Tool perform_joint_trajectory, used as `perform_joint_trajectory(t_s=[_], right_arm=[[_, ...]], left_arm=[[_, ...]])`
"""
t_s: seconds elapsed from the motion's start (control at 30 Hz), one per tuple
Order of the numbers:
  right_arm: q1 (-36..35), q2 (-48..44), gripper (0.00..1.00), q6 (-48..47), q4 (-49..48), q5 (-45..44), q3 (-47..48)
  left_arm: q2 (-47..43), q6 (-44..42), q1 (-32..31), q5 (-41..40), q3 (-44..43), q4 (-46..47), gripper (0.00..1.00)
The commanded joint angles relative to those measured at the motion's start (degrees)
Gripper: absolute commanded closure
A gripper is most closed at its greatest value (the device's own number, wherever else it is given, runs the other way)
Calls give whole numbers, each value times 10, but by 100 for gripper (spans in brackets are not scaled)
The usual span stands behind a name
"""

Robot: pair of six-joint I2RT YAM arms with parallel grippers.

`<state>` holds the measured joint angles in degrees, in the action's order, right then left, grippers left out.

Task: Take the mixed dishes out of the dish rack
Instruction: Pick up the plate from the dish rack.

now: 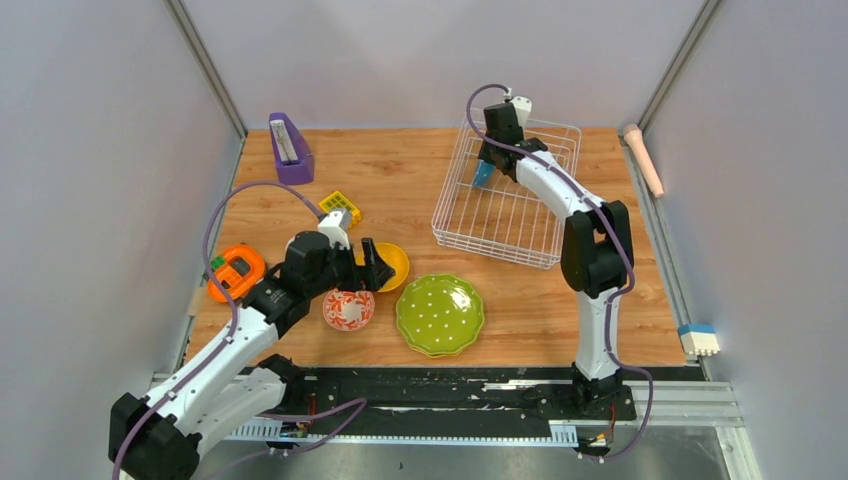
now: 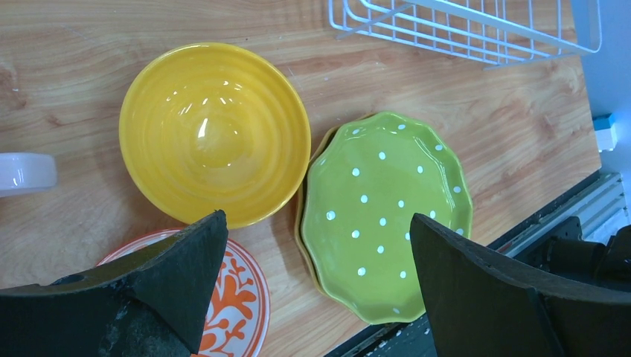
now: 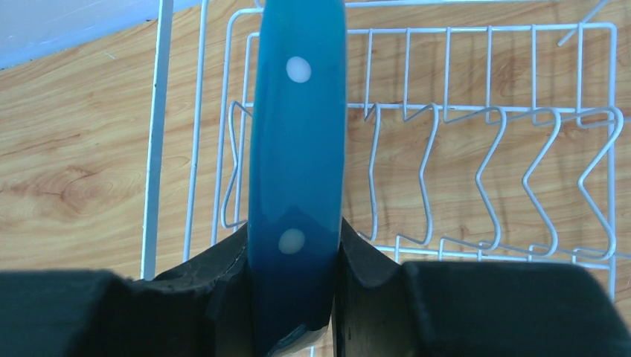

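Yellow bowl [image 2: 214, 132], patterned bowl [image 2: 231, 297] and green plate [image 2: 387, 216] lie unloaded near-left of the dish rack [image 1: 505, 205], under the released left gripper [image 2: 316, 275]. Right gripper [image 3: 294, 297] grasps the blue plate [image 3: 298, 149] upright inside it, apparently the last

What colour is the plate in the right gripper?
Blue plate with white dots; right wrist view shows it best.

right gripper [image 1: 486, 160] is up in the dish rack [image 1: 520, 215] w/ a blue plate [image 1: 483, 175] at its tips. left gripper [image 1: 378, 265] hangs over the yellow bowl [image 1: 399, 262], w/ red-and-white bowl [image 1: 348, 310] + green dotted plate [image 1: 440, 313] just beside.
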<state>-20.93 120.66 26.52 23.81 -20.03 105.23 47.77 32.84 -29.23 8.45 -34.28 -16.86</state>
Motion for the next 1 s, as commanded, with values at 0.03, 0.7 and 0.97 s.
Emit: perform_joint_trajectory(t_s=[0.03,0.7,0.97], right_arm=[[0,-19,88,-20,-18,-14,33],[-41,-96,100,-90,-44,-157,84],[-45,-195,100,-97,-72,-129,31]], left_arm=[[11,-6,1,-4,-4,18,0],[4,-5,1,-37,-7,3,0],[5,-3,1,-42,-6,4,0]])
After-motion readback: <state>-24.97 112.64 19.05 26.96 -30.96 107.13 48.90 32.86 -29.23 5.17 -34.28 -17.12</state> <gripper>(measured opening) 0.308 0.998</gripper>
